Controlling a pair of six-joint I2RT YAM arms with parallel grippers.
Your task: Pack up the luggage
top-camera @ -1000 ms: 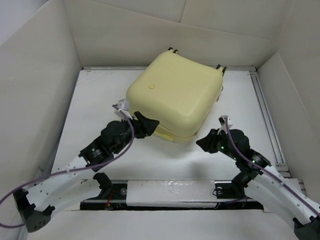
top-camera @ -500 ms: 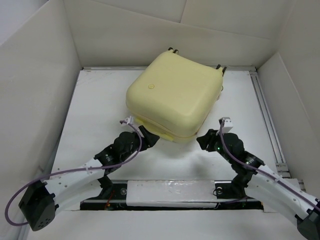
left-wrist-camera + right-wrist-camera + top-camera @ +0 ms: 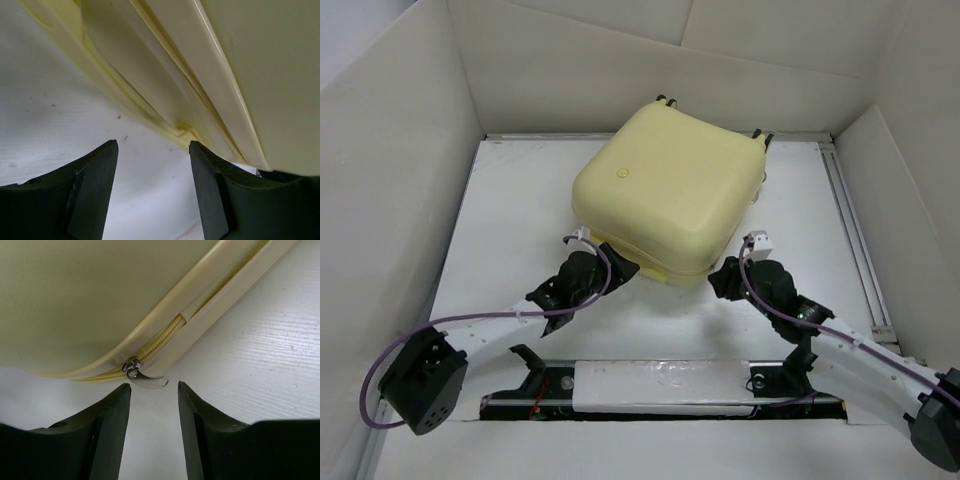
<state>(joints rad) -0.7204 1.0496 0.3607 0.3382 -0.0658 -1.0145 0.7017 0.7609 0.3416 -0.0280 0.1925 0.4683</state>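
The pale yellow luggage [image 3: 665, 190] lies flat on the white table, lid down, a small round emblem [image 3: 620, 172] on top. My left gripper [image 3: 623, 270] is open and empty at its near-left lower edge; in the left wrist view the luggage's seam [image 3: 165, 90] runs just ahead of the fingers [image 3: 95, 190]. My right gripper [image 3: 716, 283] is open at the near-right corner. In the right wrist view a silver zipper pull [image 3: 145, 378] hangs from the yellow zipper tape [image 3: 160, 342] just beyond my fingertips [image 3: 112, 412], not gripped.
Cream walls enclose the table [image 3: 510, 220] on the left, back and right. Black caster wheels [image 3: 762, 137] stick out at the luggage's far edge. A metal rail [image 3: 848, 230] runs along the table's right side.
Both arms have moved forward toward the luggage's near edge. The left gripper dropped low to the bottom rim; the right gripper closed in on the zipper corner.
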